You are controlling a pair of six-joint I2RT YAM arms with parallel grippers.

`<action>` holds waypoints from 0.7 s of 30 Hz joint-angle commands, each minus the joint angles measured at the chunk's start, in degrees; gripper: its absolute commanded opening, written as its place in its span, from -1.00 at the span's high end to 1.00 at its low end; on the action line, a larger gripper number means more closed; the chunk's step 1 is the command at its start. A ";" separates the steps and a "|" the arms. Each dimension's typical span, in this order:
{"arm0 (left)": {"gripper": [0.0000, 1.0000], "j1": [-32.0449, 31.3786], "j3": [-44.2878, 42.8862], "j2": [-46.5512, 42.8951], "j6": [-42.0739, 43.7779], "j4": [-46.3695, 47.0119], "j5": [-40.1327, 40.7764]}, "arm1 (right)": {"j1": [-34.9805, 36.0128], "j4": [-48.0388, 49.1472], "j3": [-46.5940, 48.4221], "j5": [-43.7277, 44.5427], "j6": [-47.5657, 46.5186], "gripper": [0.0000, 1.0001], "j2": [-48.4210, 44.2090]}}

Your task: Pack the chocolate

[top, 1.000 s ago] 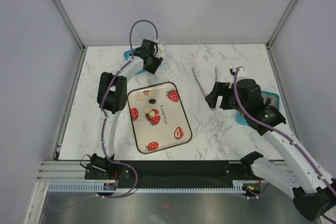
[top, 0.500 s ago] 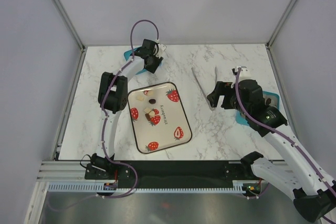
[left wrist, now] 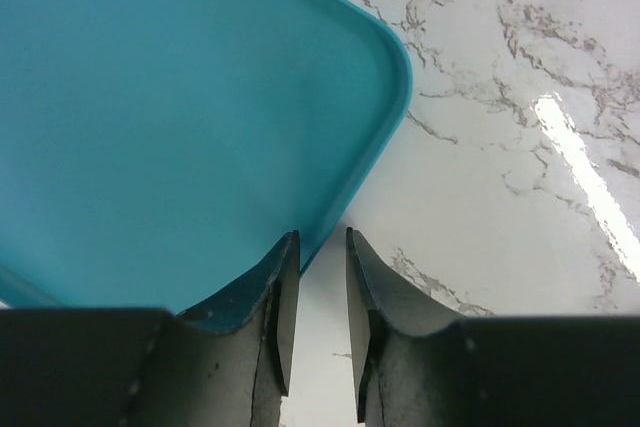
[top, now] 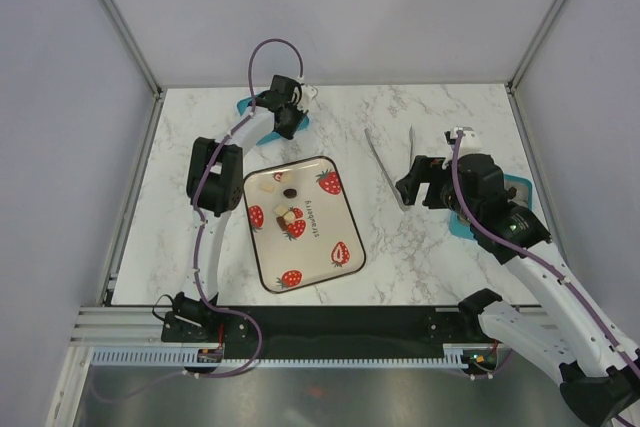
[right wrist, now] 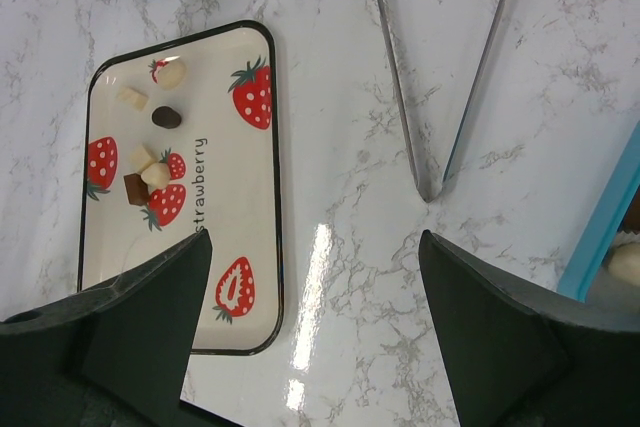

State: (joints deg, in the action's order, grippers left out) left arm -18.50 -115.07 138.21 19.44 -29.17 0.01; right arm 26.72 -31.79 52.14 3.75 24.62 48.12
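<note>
Several small chocolate pieces (right wrist: 167, 117), dark brown and cream, lie at the far end of a strawberry-print tray (top: 330, 247); from above they show as a small cluster of chocolate (top: 288, 215). My left gripper (top: 287, 125) is at the back left, low over the corner of a flat teal lid (left wrist: 180, 97). Its jaws (left wrist: 320, 239) stand a narrow gap apart, and the lid's edge and white marble show between them. One finger overlaps the lid's edge. My right gripper (top: 408, 187) hovers wide open (right wrist: 315, 242) over bare marble between the tray and the tongs, holding nothing.
Metal tongs (right wrist: 428, 187) lie spread in a V on the marble beyond my right gripper. A teal container (top: 518, 187) sits under the right arm, its rim (right wrist: 610, 217) at the right edge with a cream piece inside. Grey walls enclose the table.
My left gripper's jaws have narrowed a lot and it has edged toward the back over the teal lid. The right gripper has drifted slightly right, still wide open.
</note>
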 commanded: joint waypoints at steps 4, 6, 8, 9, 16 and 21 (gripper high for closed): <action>0.53 -0.04 -0.77 0.48 2.10 -4.93 -0.19 | -0.09 1.64 1.21 0.47 -0.37 -0.86 0.40; 0.64 -0.13 -0.77 1.00 1.74 -5.11 1.29 | -0.09 1.91 1.12 0.47 -0.28 -0.86 0.31; 0.89 -0.74 -1.30 1.10 0.69 -5.02 6.12 | -0.09 2.00 0.77 0.12 0.16 -0.86 0.22; 0.95 -1.09 -1.48 0.83 0.34 -4.85 7.79 | -0.09 2.00 0.60 -0.06 0.42 -0.86 0.22; 0.95 -3.47 -4.90 -6.90 -0.10 -4.32 11.68 | -0.09 4.37 0.16 -0.23 0.78 -0.85 -1.54; 0.95 -7.50 -4.47 -16.20 -2.03 -5.72 11.42 | 0.00 7.95 1.30 -1.11 -3.08 -0.85 -2.15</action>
State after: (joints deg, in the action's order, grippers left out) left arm -22.81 -116.31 134.32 19.31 -35.16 10.11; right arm 26.72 -29.15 52.10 3.25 24.27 47.00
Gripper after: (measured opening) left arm 0.033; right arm 0.927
